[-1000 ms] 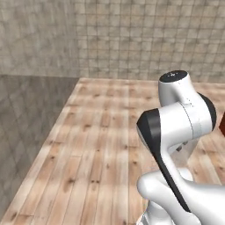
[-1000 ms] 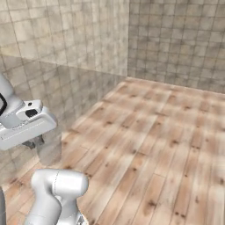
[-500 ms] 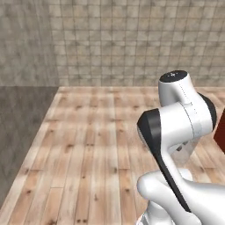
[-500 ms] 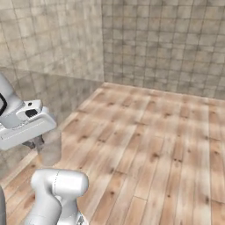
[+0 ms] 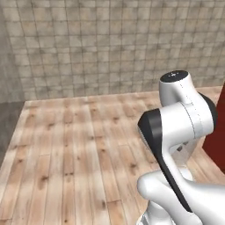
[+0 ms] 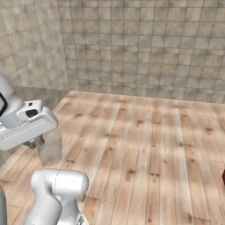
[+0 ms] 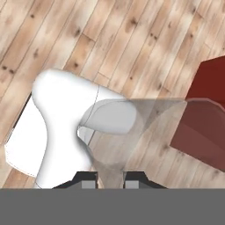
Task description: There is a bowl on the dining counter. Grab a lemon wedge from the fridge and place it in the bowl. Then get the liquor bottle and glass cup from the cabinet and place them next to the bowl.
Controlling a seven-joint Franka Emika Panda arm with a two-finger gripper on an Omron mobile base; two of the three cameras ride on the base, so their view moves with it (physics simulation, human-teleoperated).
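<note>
A clear glass cup [image 7: 145,127] stands out from between my two finger tips, and my gripper [image 7: 110,178] is shut on its wall. In the right base view the same glass cup [image 6: 49,148] hangs under the white hand at the left, with the gripper [image 6: 37,143] closed on it above the wooden floor. The bowl, the dining counter, the lemon wedge, the fridge and the liquor bottle are out of view.
Wooden plank floor [image 5: 79,145] runs up to a tiled wall [image 6: 145,44]. A plain red piece of furniture [image 5: 218,136] shows at the right edge, also below the hand [image 7: 206,127]; I cannot tell whether it is the cabinet.
The whole picture has slid left in both base views, so the base has turned; the wall corner has moved toward the left edge. The arm and the held cup keep their pose.
</note>
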